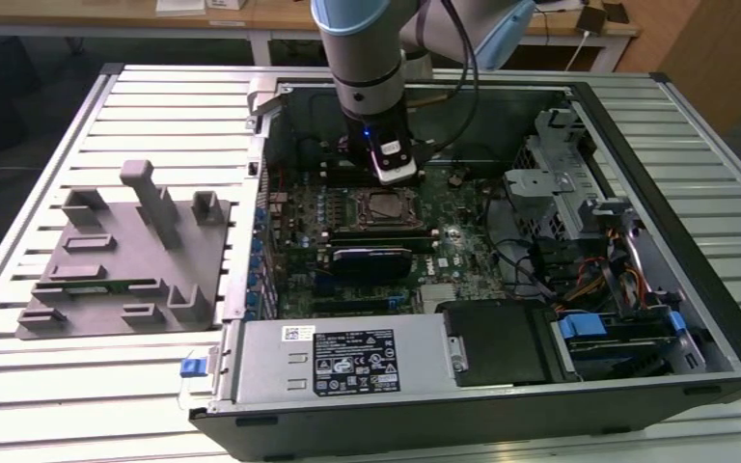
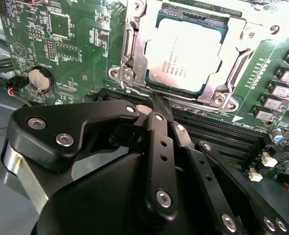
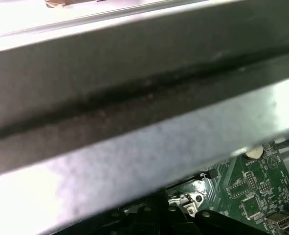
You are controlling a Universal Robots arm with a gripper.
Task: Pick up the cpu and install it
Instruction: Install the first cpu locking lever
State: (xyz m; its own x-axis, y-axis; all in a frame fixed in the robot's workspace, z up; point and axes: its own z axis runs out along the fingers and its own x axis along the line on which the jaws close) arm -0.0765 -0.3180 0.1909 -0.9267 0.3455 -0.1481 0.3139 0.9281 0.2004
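Observation:
The cpu [image 2: 186, 54], a flat square chip with a silver-white top, lies inside the motherboard socket's metal frame [image 2: 134, 46]. In the exterior view the socket with the cpu [image 1: 388, 206] sits in the middle of the board. My gripper [image 1: 397, 176] hangs just beyond the socket's far edge. In the second wrist view its black linkages converge and the fingertips [image 2: 158, 104] meet beside the socket frame. The gripper is shut with nothing in it, and it is apart from the chip.
The open computer case [image 1: 679, 125] lies on a slatted metal table [image 1: 100, 376]. A grey moulded holder [image 1: 126, 260] stands on the exterior view's left. Memory slots [image 2: 222, 134], a coin battery [image 2: 39, 80], the power supply [image 1: 332, 362] and drive cages [image 1: 563, 193] surround the socket. A metal case wall [image 3: 134, 98] looms close.

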